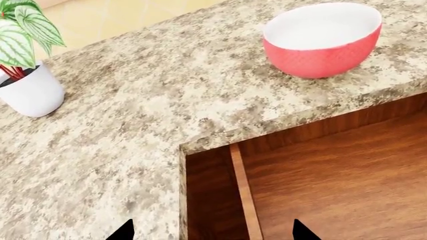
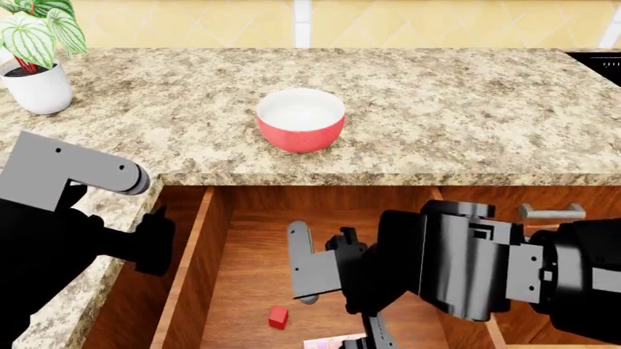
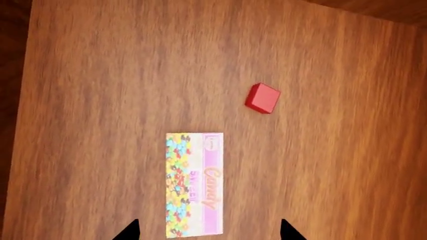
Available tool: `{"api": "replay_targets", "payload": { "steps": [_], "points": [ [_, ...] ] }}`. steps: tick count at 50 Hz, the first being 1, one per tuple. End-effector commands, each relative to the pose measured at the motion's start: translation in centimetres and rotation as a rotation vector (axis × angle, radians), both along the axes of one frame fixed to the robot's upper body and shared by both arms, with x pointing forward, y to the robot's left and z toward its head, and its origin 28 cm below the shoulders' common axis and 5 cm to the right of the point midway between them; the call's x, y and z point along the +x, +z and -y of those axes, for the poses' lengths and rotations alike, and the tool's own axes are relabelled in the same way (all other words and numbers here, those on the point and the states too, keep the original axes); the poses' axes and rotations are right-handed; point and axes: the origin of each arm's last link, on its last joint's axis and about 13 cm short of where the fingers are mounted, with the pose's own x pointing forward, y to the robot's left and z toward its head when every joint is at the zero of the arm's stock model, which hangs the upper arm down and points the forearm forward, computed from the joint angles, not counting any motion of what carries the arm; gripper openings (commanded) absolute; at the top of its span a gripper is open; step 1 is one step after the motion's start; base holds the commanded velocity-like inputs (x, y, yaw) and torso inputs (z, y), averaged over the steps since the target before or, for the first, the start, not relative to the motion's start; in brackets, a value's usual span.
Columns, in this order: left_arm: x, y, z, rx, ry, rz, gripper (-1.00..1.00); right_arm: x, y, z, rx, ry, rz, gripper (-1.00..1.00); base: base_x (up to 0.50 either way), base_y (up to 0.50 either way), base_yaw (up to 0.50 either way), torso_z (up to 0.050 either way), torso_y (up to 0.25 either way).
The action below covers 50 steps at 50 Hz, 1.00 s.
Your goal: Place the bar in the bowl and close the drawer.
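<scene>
Two grippers stood spread apart and empty: the right gripper point(image 3: 208, 231) hung over the candy bar point(image 3: 193, 184) in the open drawer point(image 2: 247, 276); bowl point(image 2: 301, 119) sat on the counter point(image 2: 466, 109)

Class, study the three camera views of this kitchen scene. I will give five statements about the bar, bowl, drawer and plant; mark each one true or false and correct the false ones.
1. The bar lies flat on the floor of the drawer. True.
2. The bowl already holds the bar. False: it is empty.
3. A red cube lies apart from the bar. True.
4. The drawer is closed. False: it stands open.
5. The potted plant stands inside the drawer. False: it stands on the countertop.
</scene>
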Motion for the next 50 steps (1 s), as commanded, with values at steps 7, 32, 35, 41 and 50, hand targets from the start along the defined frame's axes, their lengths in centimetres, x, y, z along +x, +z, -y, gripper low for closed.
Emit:
{"api": "replay_targets", "payload": {
  "steps": [7,32,35,41,50],
  "points": [
    [0.0,-0.2,-0.1,-0.004,0.005,-0.006,1.00,0.5,-1.4,-0.6,0.059,0.030,-0.067,1.00,0.00,0.00,0.00,0.000,0.000],
    [0.3,-0.5,-0.1,-0.004,0.008,-0.016,1.00,1.7,-4.9,0.4,0.004,-0.033,-0.113,1.00,0.00,0.00,0.00,0.000,0.000],
    [0.3,-0.5,-0.1,-0.005,0.008,-0.017,1.00,1.7,-5.2,0.4,0.006,-0.035,-0.118,1.00,0.00,0.00,0.00,0.000,0.000],
    [0.3,-0.6,-0.1,-0.005,0.009,-0.017,1.00,1.9,-5.9,0.3,0.008,-0.036,-0.126,1.00,0.00,0.00,0.00,0.000,0.000],
    [0.4,-0.7,-0.2,-0.007,0.008,-0.020,1.00,2.2,-6.7,0.3,0.008,-0.042,-0.132,1.00,0.00,0.00,0.00,0.000,0.000]
  ]
}}
